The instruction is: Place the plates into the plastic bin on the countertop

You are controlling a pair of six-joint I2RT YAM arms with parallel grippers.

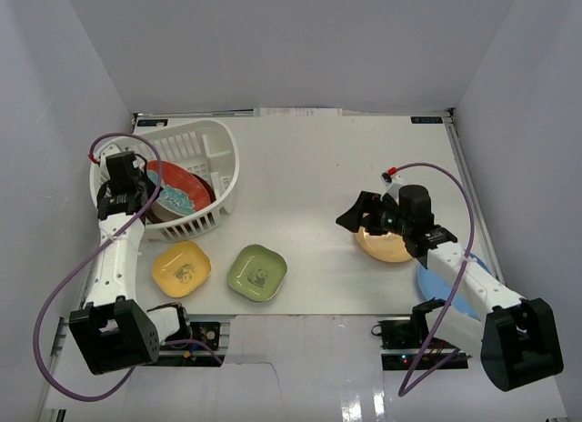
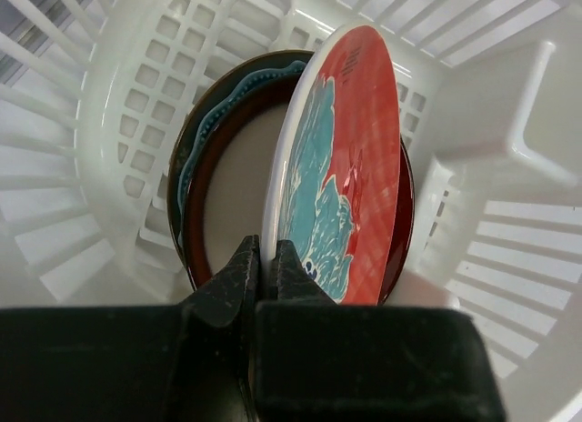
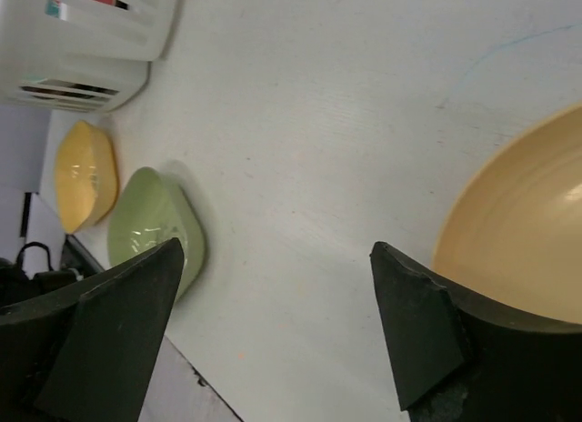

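Pinching teal-red plate (image 2: pixel 346 167) by its rim with left gripper (image 2: pixel 262 258) in far-left-corner bin (image 2: pixel 136 122), with right gripper (image 3: pixel 273 258) spread beside orange plate (image 3: pixel 527 240); likely stiff, slick, best rim-held.

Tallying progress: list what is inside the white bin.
In the plastic bin, the left gripper clamps a teal-and-red plate on edge. Behind it lean a red-rimmed cream plate and a scalloped teal plate; anything further back or underneath is covered.

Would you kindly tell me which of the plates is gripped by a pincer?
The teal-and-red plate, pinched at its rim by the left pincer, standing on edge inside the white plastic bin. The right pincer is open, holding nothing.
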